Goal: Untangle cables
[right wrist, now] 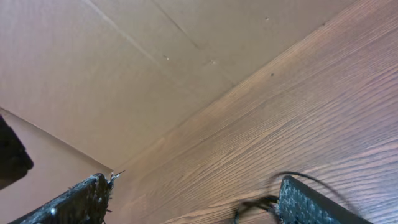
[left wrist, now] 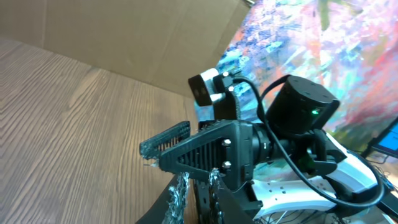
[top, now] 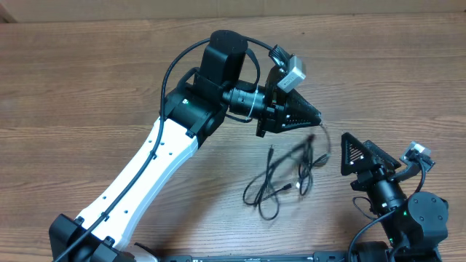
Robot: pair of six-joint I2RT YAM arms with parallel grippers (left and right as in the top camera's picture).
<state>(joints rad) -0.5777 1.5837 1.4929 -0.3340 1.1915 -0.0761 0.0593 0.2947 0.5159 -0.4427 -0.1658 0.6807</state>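
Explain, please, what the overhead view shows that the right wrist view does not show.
Only overhead: the whole heap of cables on the table, the left tool closed above it with one strand rising to its tip, the left arm and the right arm. Only right wrist: the cardboard wall behind the table. Both: the wooden table, the right tool, its fingers wide apart, and a blurred piece of cable beside one finger.

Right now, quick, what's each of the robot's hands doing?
Left fingers: closed; they grip a cable.
Right fingers: wide open, holding nothing.
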